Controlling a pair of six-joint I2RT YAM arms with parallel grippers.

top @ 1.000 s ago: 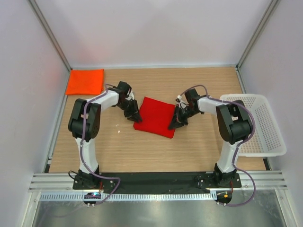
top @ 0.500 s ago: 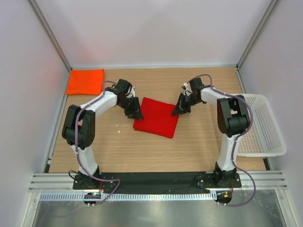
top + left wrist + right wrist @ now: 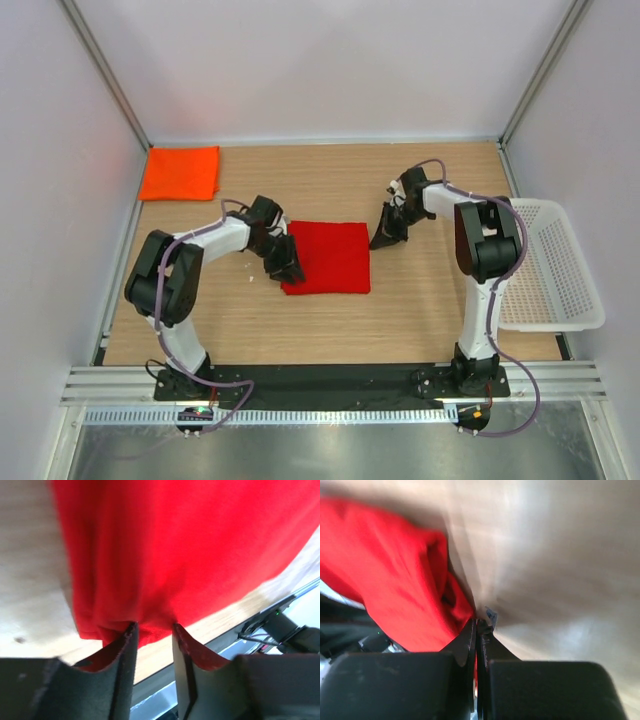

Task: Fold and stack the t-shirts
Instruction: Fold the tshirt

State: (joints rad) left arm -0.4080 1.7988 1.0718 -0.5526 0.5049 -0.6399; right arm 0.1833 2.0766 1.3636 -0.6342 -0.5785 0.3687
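Observation:
The red t-shirt (image 3: 330,258) lies folded into a square in the middle of the table. My left gripper (image 3: 285,265) is at its left edge. In the left wrist view the jaws (image 3: 152,627) stand a little apart with the bunched hem of the red t-shirt (image 3: 175,555) loose beneath their tips. My right gripper (image 3: 385,232) is at the shirt's far right corner. In the right wrist view it (image 3: 477,622) is shut, with the red t-shirt (image 3: 400,595) and a small white label at its tips. The orange t-shirt (image 3: 180,172) lies folded at the far left corner.
A white mesh basket (image 3: 520,203) stands at the table's right edge, beside the right arm. Grey walls close in the left, back and right sides. The black base rail (image 3: 320,378) runs along the near edge.
The red t-shirt has turned from a tilted lie to square with the table. The left gripper moved nearer with its left edge. The right gripper moved away and to the right with the corner.

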